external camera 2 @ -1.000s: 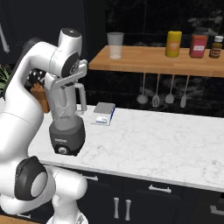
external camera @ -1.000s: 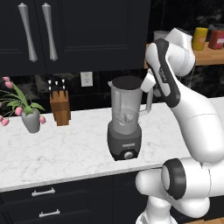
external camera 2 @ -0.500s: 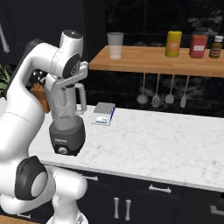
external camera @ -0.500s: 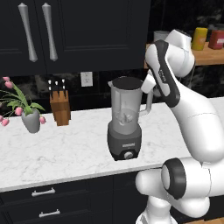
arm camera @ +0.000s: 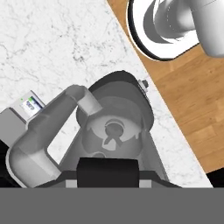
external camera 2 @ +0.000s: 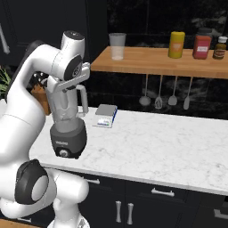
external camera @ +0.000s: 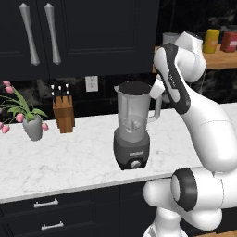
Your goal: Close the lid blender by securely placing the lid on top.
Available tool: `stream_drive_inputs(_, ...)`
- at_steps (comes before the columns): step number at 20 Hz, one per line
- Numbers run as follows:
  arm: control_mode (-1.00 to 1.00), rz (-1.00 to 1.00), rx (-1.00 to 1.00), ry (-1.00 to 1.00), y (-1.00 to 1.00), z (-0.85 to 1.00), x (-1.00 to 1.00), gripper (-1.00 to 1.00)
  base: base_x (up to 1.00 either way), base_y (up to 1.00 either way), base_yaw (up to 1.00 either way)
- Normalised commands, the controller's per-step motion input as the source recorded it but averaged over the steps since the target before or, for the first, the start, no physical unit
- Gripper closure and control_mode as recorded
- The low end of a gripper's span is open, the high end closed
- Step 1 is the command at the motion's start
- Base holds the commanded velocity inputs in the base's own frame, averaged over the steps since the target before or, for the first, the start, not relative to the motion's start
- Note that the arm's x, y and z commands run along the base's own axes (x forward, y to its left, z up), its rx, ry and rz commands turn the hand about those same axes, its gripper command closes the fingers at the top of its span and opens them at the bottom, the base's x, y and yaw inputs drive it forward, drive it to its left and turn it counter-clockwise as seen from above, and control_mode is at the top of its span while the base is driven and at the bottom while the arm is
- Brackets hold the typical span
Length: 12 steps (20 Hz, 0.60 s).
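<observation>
Your blender (external camera: 133, 132) stands near the counter (external camera: 69, 152) front edge. The lid (external camera: 135, 86) looks seated on the jar mouth, partly hidden. Gripper (external camera: 156, 88) beside it; grip state unclear, fingers hidden.

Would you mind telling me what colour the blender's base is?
Dark grey, with a round knob at its front; the blender base shows best in the left base view.

- Open counter (external camera: 69, 152) left of blender (external camera: 133, 127); knife block (external camera: 64, 113) and flower vase (external camera: 33, 127) well apart.
- Shelf (external camera 2: 156, 67) overhead right; small scale (external camera 2: 105, 116) behind.
</observation>
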Motion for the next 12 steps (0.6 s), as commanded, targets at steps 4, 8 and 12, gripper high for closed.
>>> stream_drive_inputs(4, -1.00, 0.00, 0.00, 0.00, -0.01, -0.34, 0.00, -1.00, 0.00, 0.00, 0.00)
stream_drive_inputs(8, -1.00, -0.02, 0.00, 0.00, -0.05, -0.30, -0.02, -1.00, 0.00, 0.00, 0.00)
stream_drive_inputs(12, -1.00, -0.05, 0.00, 0.00, -0.21, -0.20, -0.08, -1.00, 0.00, 0.00, 0.00)
